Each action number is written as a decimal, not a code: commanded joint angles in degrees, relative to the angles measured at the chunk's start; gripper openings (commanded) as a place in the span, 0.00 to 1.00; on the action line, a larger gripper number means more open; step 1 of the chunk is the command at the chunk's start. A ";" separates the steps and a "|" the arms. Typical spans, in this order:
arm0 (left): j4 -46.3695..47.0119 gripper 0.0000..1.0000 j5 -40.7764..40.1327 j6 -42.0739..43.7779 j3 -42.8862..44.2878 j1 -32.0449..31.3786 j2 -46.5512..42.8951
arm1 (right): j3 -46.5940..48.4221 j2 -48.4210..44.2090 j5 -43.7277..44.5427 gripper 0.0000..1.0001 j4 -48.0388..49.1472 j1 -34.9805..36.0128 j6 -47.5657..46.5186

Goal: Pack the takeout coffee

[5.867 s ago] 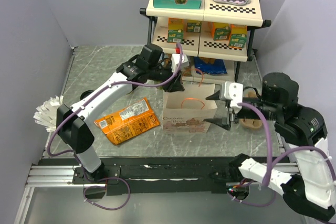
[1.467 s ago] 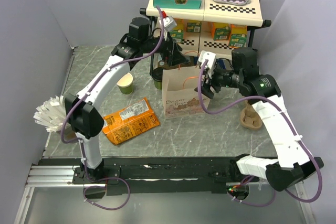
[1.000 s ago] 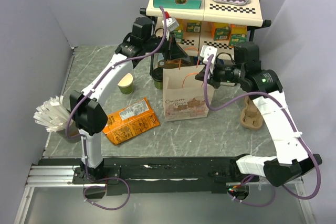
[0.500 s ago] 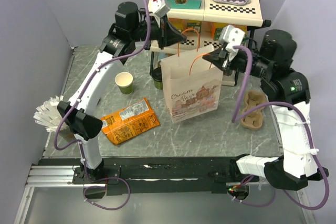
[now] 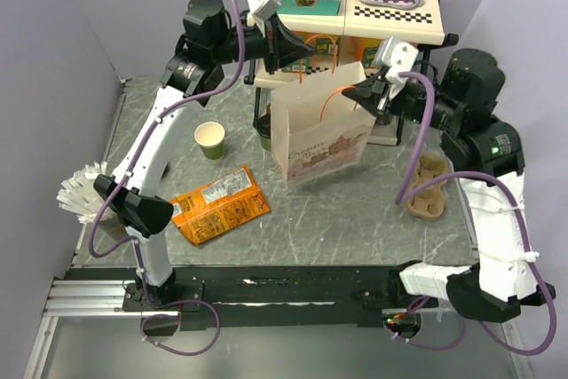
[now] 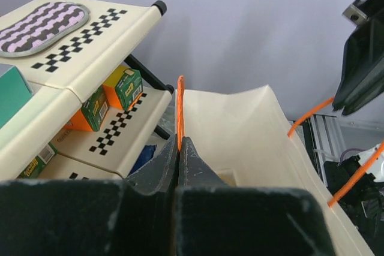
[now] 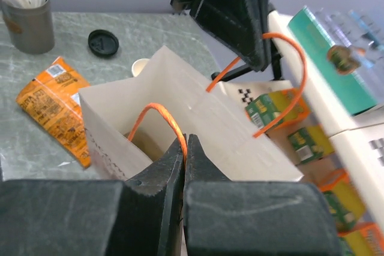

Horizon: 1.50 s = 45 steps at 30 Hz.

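Note:
A cream paper bag [image 5: 319, 135] hangs tilted between my two grippers by its orange cord handles. On the far handle [image 6: 180, 97], up by the shelf, my left gripper [image 5: 302, 64] is shut. My right gripper [image 5: 359, 93] is shut on the near handle [image 7: 157, 111]. The bag's mouth [image 7: 198, 121] gapes open in the right wrist view, and its inside shows no cup. A small dark green cup with a dark top, the takeout coffee [image 5: 264, 137], stands on the table just left of the bag, half hidden by the bag's edge.
A three-tier shelf [image 5: 390, 19] with boxes stands right behind the bag. A lidless green cup [image 5: 210, 139], an orange snack bag [image 5: 217, 203] and a straw holder [image 5: 84, 193] lie to the left. A cardboard cup carrier [image 5: 430, 185] sits at right. A loose black lid [image 7: 103, 42] lies on the table.
Both grippers have risen with the handles pinched. The bag has gone up with them and now tilts, its top leaning toward the shelf.

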 commanded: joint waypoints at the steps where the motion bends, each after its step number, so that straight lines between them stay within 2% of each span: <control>1: 0.65 0.01 0.43 0.57 -3.39 -0.15 -1.84 | -6.51 -3.26 -0.21 0.00 3.85 -0.22 2.28; 3: 0.21 0.02 0.51 1.62 -6.54 -0.15 -2.28 | -10.02 -4.40 -0.56 0.00 3.86 -0.22 2.11; 4: -0.23 0.08 0.69 2.15 -7.61 -0.15 -2.63 | -11.52 -4.75 -0.47 0.00 3.60 -0.22 0.46; 5: -1.02 0.22 0.43 2.33 -9.01 -0.15 -2.89 | -15.19 -5.28 0.22 0.03 2.29 -0.31 -0.08; 6: -1.11 0.54 -0.01 2.16 -12.25 -0.23 -3.77 | -17.22 -6.59 1.01 0.11 1.49 -0.31 -0.17; 7: -1.11 0.64 -1.32 2.33 -14.28 -0.32 -4.30 | -19.51 -7.56 2.68 0.23 1.05 -0.31 -0.09; 8: -0.76 0.76 -2.20 2.60 -18.48 -0.32 -5.00 | -24.14 -8.53 3.13 0.49 -0.09 -0.22 -0.44; 9: -0.41 0.99 -3.43 3.21 -20.43 -0.41 -6.40 | -26.02 -10.45 3.31 0.61 -0.36 -0.31 -0.79; 10: -0.15 0.99 -4.40 3.65 -22.19 -0.41 -7.11 | -27.34 -11.34 3.57 0.71 -0.10 -0.31 0.17; 11: 0.38 0.99 -6.32 3.91 -24.56 -0.41 -7.64 | -28.40 -11.87 3.92 0.96 0.69 -0.31 1.13; 12: 0.30 1.00 -6.69 4.26 -25.19 -0.41 -8.51 | -27.89 -12.05 3.92 1.00 0.52 -0.31 1.93; 18: -0.93 0.99 -6.86 4.53 -24.76 -0.41 -10.80 | -17.96 -9.77 2.87 1.00 -7.55 -0.31 1.76; 25: -2.95 0.99 -12.39 3.22 -29.23 -0.32 -15.02 | -10.75 -9.24 2.43 1.00 -8.81 -3.03 3.07; 27: -3.66 0.99 -14.77 0.58 -30.38 -0.32 -15.73 | -11.62 -9.15 6.26 1.00 -6.18 -4.08 5.87; 30: -3.23 0.99 -13.82 -1.26 -32.84 -0.32 -16.25 | -15.13 -8.19 17.15 1.00 0.15 -4.17 9.22; 31: -2.00 0.99 -12.85 -1.36 -33.98 -0.32 -16.26 | -15.74 -6.79 18.15 0.98 0.95 -4.17 9.32; 34: -1.37 0.99 -8.20 0.66 -34.69 -0.67 -15.73 | -16.19 -3.02 19.21 0.95 -0.09 -4.09 7.91; 39: -6.47 0.99 -6.43 6.71 -31.62 -1.20 -10.81 | -21.18 0.08 15.88 0.93 0.77 -4.17 2.65; 42: -8.75 0.95 -4.68 10.68 -30.48 -1.46 -8.70 | -23.83 0.60 12.54 0.92 3.50 -4.17 -1.48; 45: -12.00 0.90 -2.57 13.58 -28.46 -1.64 -6.50 | -22.18 3.93 10.08 0.90 1.40 -4.17 -5.53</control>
